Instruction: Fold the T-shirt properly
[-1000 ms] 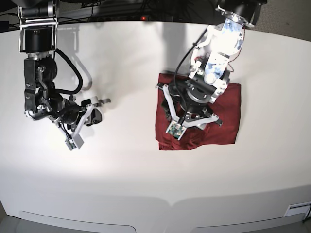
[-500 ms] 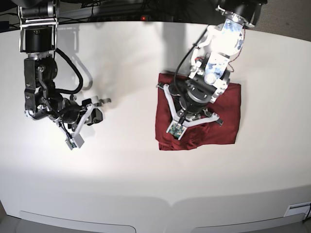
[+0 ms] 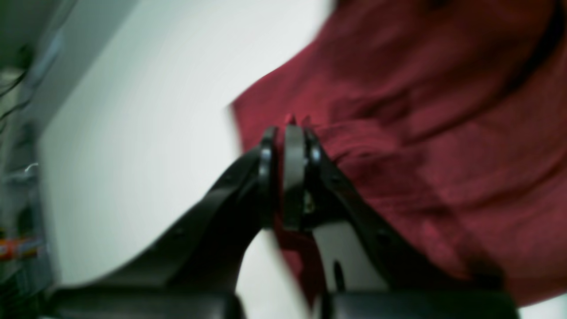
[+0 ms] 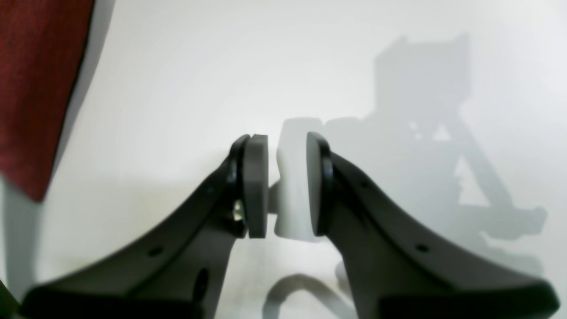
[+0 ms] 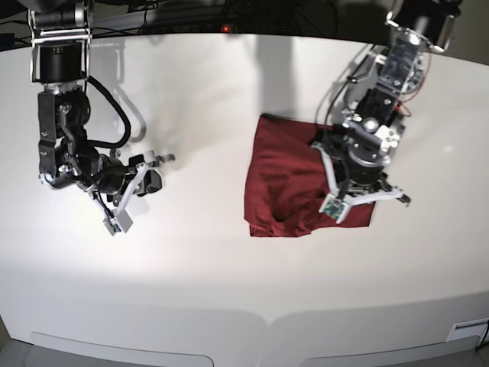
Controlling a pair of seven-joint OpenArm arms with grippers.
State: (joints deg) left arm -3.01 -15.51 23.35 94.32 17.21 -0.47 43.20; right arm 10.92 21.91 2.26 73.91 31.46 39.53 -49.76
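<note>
Pinching with the left gripper (image 3: 288, 133), jaws pressed tight together on a small bit of the dark red T-shirt (image 5: 279, 180) near one edge, with a little red cloth poking out past the tips. Probably holding that bit in order to pull it over and make another fold. Hanging low over the right part of the cloth in the base view, hiding some of it. Waiting off to the side with the right gripper (image 4: 287, 177), jaws open only a little, holding nothing, well apart from the cloth, likely keeping out of the way. Lying on the white table (image 5: 229, 290), right of the middle in the base view, already folded into a thick, almost square pile. Stretching a bit more from side to side than from front to back, as far as can be judged. Bunching up a little at the near corner. Not showing neck or sleeves, so not telling which way the top is pointing.
</note>
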